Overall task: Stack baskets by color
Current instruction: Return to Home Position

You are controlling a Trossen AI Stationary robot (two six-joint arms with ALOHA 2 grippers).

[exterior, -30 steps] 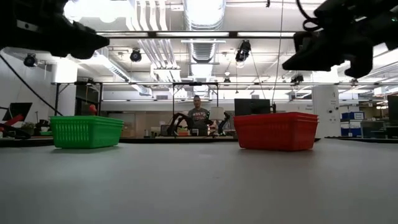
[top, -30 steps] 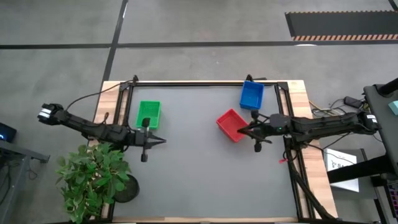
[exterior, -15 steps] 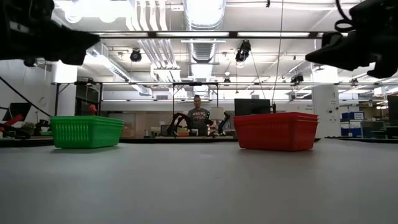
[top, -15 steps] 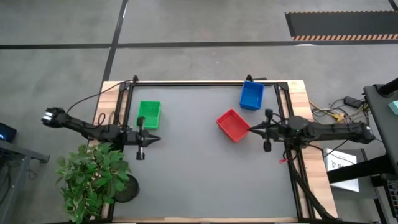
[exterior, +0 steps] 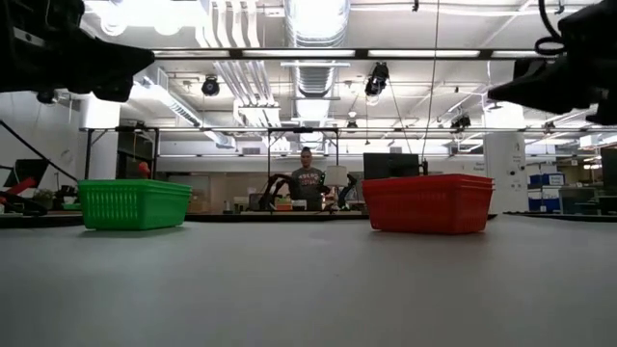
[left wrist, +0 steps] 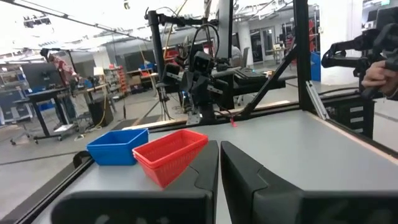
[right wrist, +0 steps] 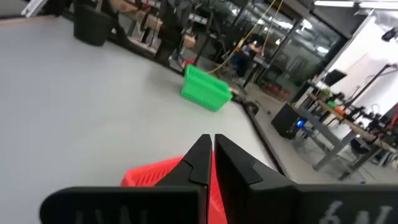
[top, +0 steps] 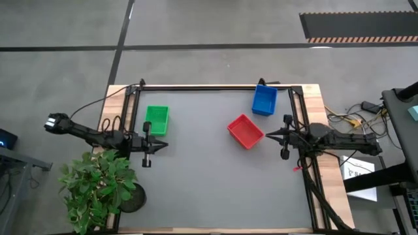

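Three stacks of nested baskets rest with their bottoms on the grey table [top: 215,183]: a green one [top: 156,121] at the left, a red one [top: 245,130] right of the middle and turned at a slant, and a blue one [top: 264,100] at the far right. My left gripper [top: 164,145] is shut, level, just near of the green stack and pointing toward the table's right. My right gripper [top: 268,136] is shut, level, a little to the right of the red stack [right wrist: 152,175] and pointing at it. Neither gripper has anything between its fingers.
A black frame rail [top: 215,87] runs round the table's far and side edges. A potted plant [top: 98,186] stands off the near left corner. A person [exterior: 308,183] stands far back in the room. The table's middle and near half are bare grey surface.
My right gripper has drawn back from over the red stack's edge toward the table's right edge and sunk a little, staying shut. My left gripper has pulled back slightly toward the left edge and lowered. The baskets have kept their places.
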